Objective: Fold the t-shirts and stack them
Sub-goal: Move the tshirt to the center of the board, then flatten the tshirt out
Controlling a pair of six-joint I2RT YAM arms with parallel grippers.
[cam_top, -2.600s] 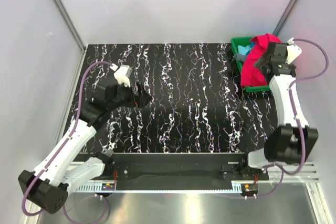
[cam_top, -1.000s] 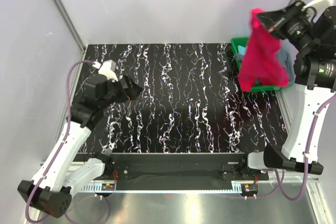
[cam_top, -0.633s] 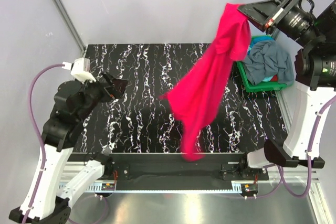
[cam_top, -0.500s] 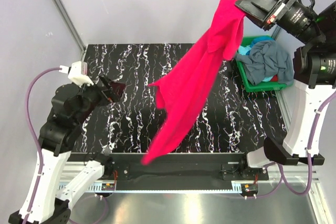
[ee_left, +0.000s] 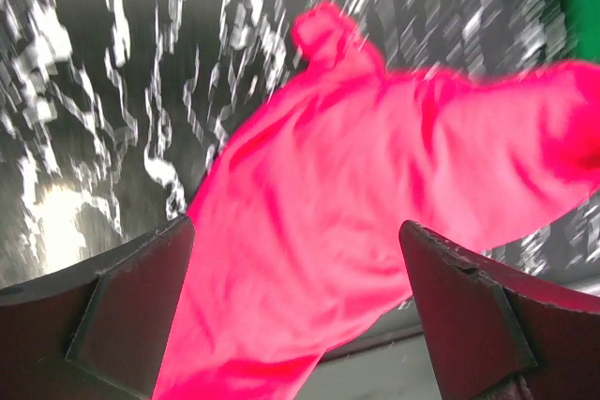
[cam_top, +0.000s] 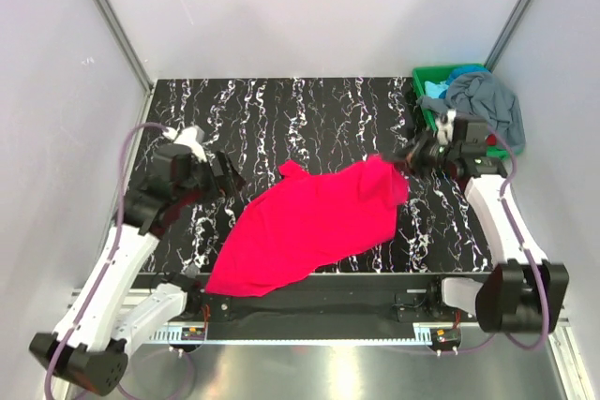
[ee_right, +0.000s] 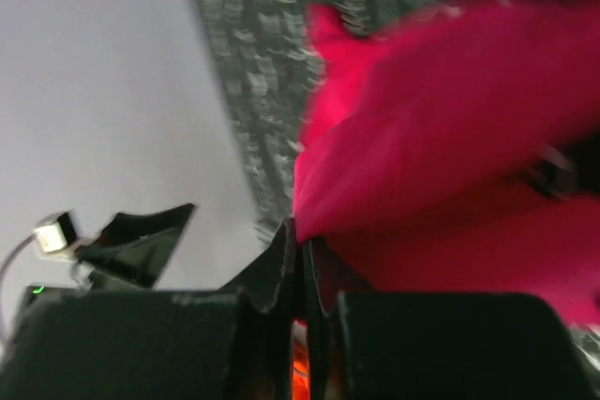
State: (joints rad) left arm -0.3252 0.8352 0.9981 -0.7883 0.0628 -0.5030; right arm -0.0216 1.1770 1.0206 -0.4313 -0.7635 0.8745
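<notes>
The magenta t-shirt (cam_top: pixel 314 222) (ee_left: pixel 375 194) (ee_right: pixel 450 91) lies spread and rumpled across the middle of the black marbled table, its lower corner reaching the front edge. My right gripper (cam_top: pixel 410 161) (ee_right: pixel 302 231) is shut on the shirt's right edge, low over the table. My left gripper (cam_top: pixel 225 180) (ee_left: pixel 292 231) is wide open just above the shirt's left side, with nothing between its fingers. The slate grey-blue t-shirt (cam_top: pixel 487 100) is heaped in the green bin (cam_top: pixel 427 72), and a bit of the light teal-blue t-shirt (cam_top: pixel 433 91) shows under it.
The green bin stands at the table's far right corner, against the right wall. Grey walls with metal frame posts close in the left, back and right sides. A black rail (cam_top: pixel 309 292) with the arm bases runs along the front edge.
My right arm has swung the magenta t-shirt from high in the air down onto the table, where it has spread out. My left arm has come down toward the shirt's left side.
</notes>
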